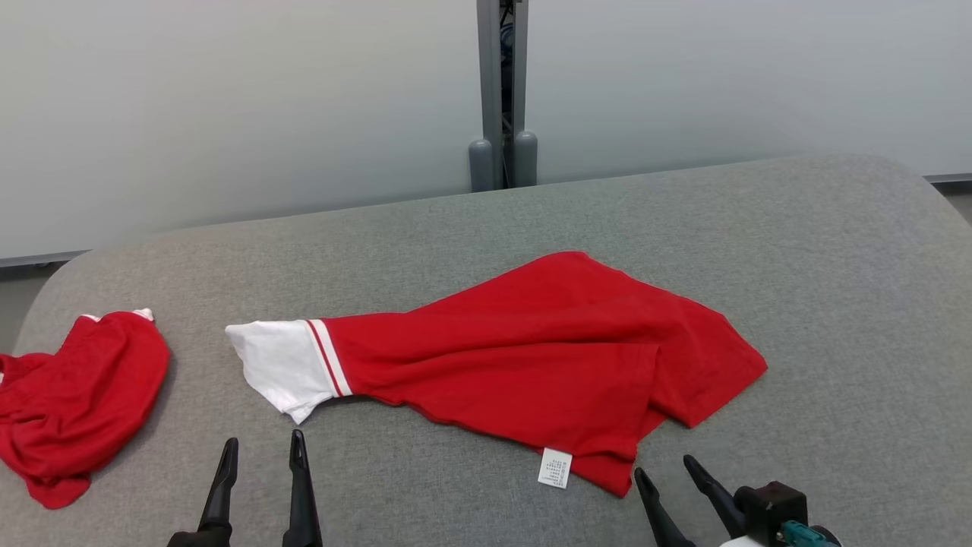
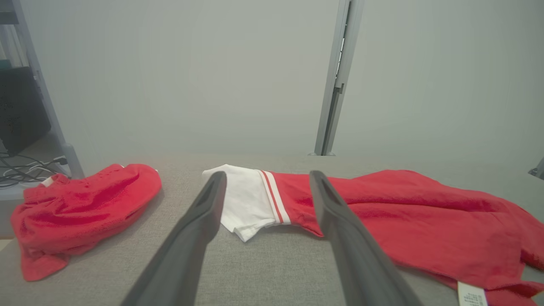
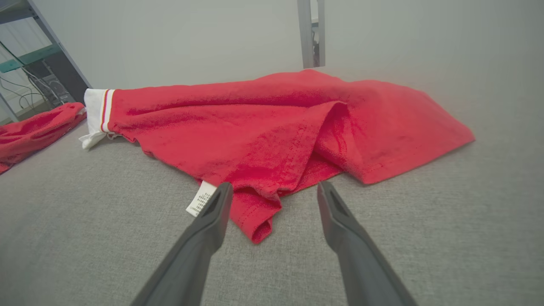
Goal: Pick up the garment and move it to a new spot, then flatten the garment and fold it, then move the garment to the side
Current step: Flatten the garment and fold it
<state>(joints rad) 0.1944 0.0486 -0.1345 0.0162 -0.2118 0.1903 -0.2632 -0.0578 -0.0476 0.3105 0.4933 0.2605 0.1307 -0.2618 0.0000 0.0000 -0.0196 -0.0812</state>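
A red garment point(image 1: 547, 357) with a white, red-striped cuff point(image 1: 285, 365) lies rumpled across the middle of the grey table point(image 1: 835, 304), a white care label point(image 1: 555, 467) at its near hem. The garment point(image 2: 425, 221) and its cuff point(image 2: 246, 197) lie just past the fingers in the left wrist view. My left gripper point(image 1: 260, 452) stands open near the front edge, just short of the cuff. My right gripper point(image 1: 667, 469) is open beside the garment's near corner point(image 3: 259, 229), which lies between its fingertips point(image 3: 272, 191) in the right wrist view, apart from them.
A second red garment point(image 1: 68, 395) lies bunched at the table's left edge, also in the left wrist view point(image 2: 80, 208). Behind the table a pale wall with a grey post point(image 1: 501, 91). A shelf with cables point(image 2: 21, 127) stands off to the left.
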